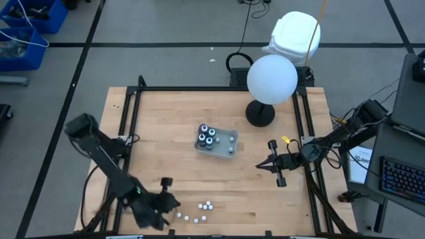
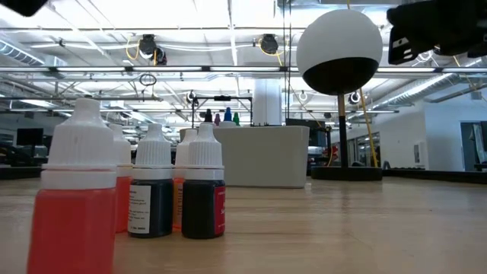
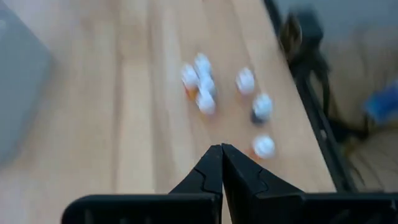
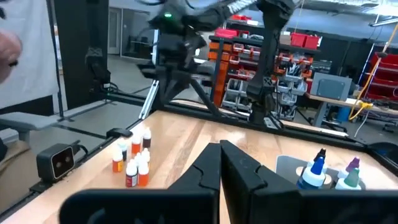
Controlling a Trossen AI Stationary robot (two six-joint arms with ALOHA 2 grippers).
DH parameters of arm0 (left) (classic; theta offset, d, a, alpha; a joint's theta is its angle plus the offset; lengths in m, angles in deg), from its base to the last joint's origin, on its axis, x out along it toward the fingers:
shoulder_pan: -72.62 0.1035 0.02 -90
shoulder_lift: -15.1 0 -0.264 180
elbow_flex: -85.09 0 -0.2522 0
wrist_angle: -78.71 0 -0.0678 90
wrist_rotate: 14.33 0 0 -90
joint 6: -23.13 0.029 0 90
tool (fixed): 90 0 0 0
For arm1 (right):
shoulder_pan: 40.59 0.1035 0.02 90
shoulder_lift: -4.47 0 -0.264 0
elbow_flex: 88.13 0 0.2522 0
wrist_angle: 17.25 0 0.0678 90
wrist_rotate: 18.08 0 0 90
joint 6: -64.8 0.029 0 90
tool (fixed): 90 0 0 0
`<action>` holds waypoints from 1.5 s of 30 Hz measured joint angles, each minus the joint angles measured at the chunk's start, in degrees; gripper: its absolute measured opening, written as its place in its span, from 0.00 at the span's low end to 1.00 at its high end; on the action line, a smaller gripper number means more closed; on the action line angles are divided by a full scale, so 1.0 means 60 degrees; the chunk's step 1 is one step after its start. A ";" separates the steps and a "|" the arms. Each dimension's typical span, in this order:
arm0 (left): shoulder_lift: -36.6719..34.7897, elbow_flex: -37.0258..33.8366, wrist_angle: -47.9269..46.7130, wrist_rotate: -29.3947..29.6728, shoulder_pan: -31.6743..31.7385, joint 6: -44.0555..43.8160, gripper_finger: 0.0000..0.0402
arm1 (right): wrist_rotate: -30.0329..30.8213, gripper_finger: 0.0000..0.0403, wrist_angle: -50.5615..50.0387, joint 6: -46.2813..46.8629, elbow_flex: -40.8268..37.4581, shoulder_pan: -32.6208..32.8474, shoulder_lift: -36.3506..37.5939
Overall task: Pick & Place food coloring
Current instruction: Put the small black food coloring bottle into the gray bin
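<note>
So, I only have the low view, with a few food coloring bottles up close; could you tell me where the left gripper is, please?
Observer: The left gripper is by the table's near edge, at the bottom of the high view, just left of the loose food coloring bottles.
Operator: Thank you. Is it holding one?
Observer: No, its fingers are shut together with nothing between them; the bottles stand ahead of it.
Operator: Are any bottles placed already?
Observer: Yes, the grey tray at mid-table holds seven bottles; the right gripper waits shut to its right.
</note>
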 joint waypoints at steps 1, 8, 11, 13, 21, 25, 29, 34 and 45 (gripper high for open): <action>0.0352 0.0457 -0.0569 -0.0284 0.0023 -0.0347 0.03 | -0.0014 0.00 -0.0013 0.0002 0.0000 0.0000 0.0009; 0.2084 0.2345 -0.2040 -0.2227 0.0126 -0.1181 0.20 | -0.0033 0.00 -0.0014 0.0276 0.0000 0.0004 0.0036; 0.2409 0.2647 -0.2034 -0.2905 0.0108 -0.1014 0.33 | -0.0036 0.00 -0.0019 0.0407 0.0000 0.0004 0.0036; 0.2496 0.2720 -0.2042 -0.3258 0.0153 -0.1040 0.40 | -0.0036 0.00 -0.0017 0.0423 0.0000 0.0004 0.0036; 0.2496 0.2720 -0.2644 -0.2958 0.0373 -0.0732 0.57 | -0.0025 0.00 0.0001 0.0415 0.0000 0.0004 0.0036; 0.2492 0.2464 -0.2620 -0.3268 0.0469 -0.0760 0.57 | -0.0022 0.00 0.0001 0.0326 0.0000 0.0000 0.0036; 0.2492 0.2179 -0.2401 -0.3237 0.0496 -0.0842 0.55 | -0.0022 0.00 -0.0003 0.0251 0.0000 0.0000 0.0036; 0.2492 0.2075 -0.1633 -0.3305 0.0576 -0.0816 0.52 | -0.0016 0.00 -0.0003 0.0157 -0.0004 0.0000 0.0036; 0.2572 0.2057 -0.1600 -0.3053 0.0630 -0.0521 0.52 | -0.0011 0.00 -0.0003 0.0157 -0.0004 0.0000 0.0036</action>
